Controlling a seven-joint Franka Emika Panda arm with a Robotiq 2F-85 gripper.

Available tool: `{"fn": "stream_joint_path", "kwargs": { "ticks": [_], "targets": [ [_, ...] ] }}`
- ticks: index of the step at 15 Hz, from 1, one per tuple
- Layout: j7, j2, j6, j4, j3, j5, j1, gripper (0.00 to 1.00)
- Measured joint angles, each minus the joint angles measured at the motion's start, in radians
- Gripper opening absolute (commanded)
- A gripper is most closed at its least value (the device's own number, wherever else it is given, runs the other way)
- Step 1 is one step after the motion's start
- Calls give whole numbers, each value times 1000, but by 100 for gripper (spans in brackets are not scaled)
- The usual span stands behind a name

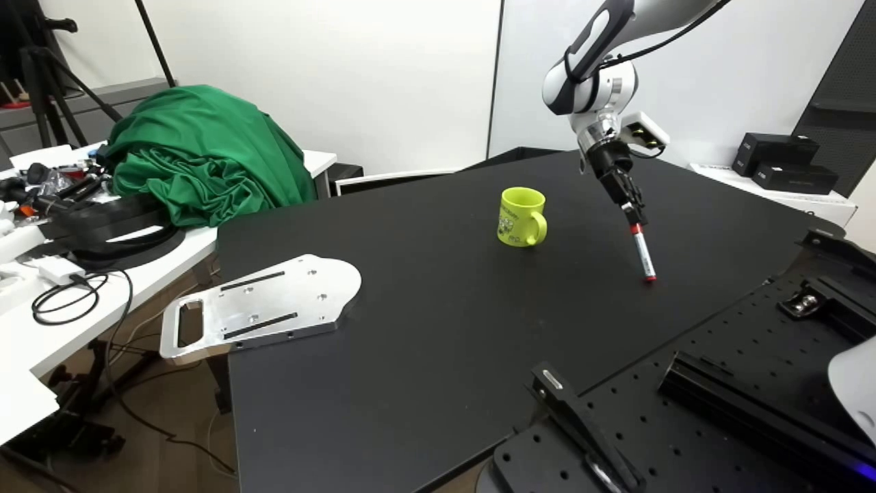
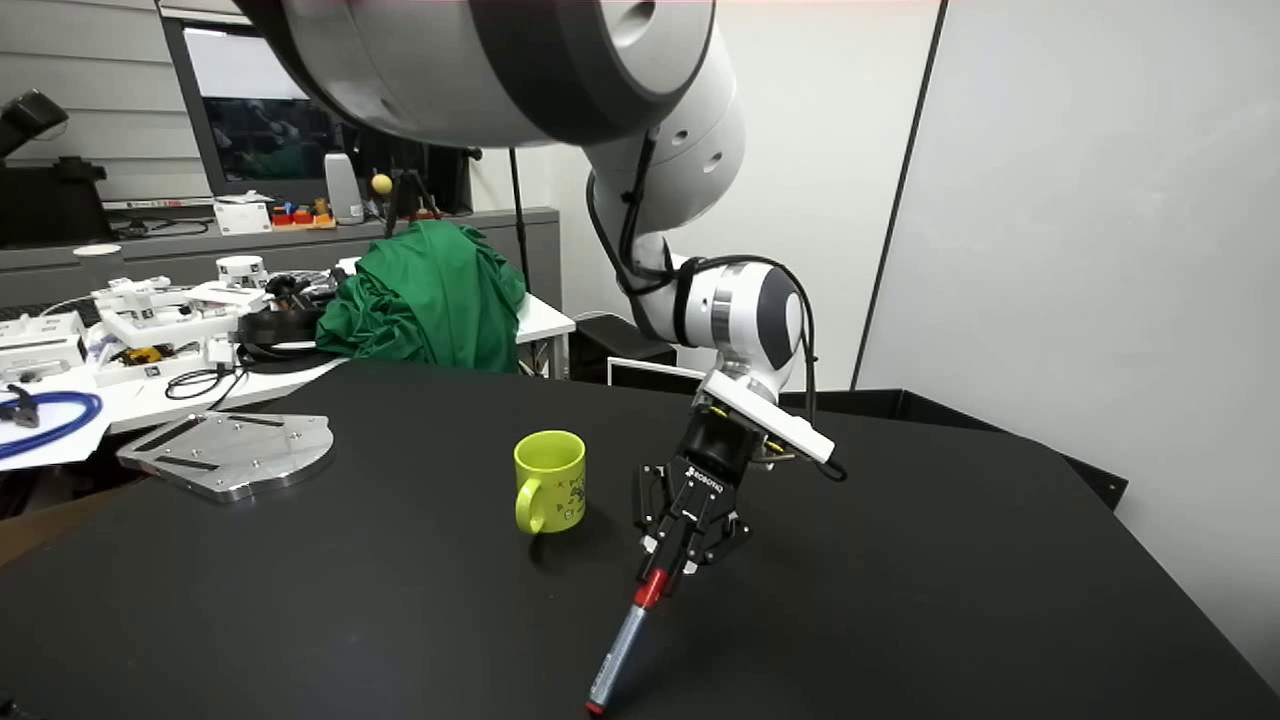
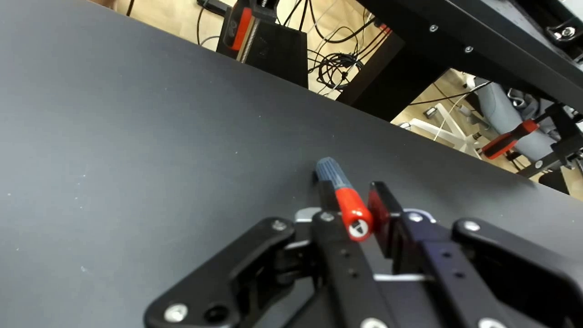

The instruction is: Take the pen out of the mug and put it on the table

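White capitals spell ROBOTIQ on the black housing (image 2: 704,480) in an exterior view. The pen (image 2: 622,645) has small lettering along its grey barrel, too fine to make out; in the wrist view its red upper end finishes in a white disc (image 3: 358,228) with a dark mark much like a letter A. The yellow-green mug (image 1: 520,219) carries a printed drawing and some characters on its wall, which I cannot read. Small pale marks on the black boxes (image 1: 794,178) are likewise illegible. The pen is out of the mug and well apart from it, pinched between the fingers (image 3: 386,200) by its red upper part. Its long axis is tilted, roughly in line with the fingers: disc end up, the far end, tipped in red, pointing down at the desk (image 1: 410,329). Whether that tip touches the desk, I cannot tell. The mug stands upright on the desk, handle at its side. A silver plate (image 1: 274,301) lies flat there, jutting partly past the desk's edge.
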Motion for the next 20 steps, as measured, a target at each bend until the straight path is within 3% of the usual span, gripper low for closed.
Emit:
{"fn": "stream_joint_path", "kwargs": {
  "ticks": [1, 7, 9, 20],
  "targets": [
    [0, 5, -5, 9, 0, 1, 0, 49],
    [0, 8, -27, 68, 1, 20, 4, 89],
    [0, 4, -38, 93, 2, 22, 7, 99],
    [0, -72, -38, 113, 6, 21, 38, 100]
  ]
}}
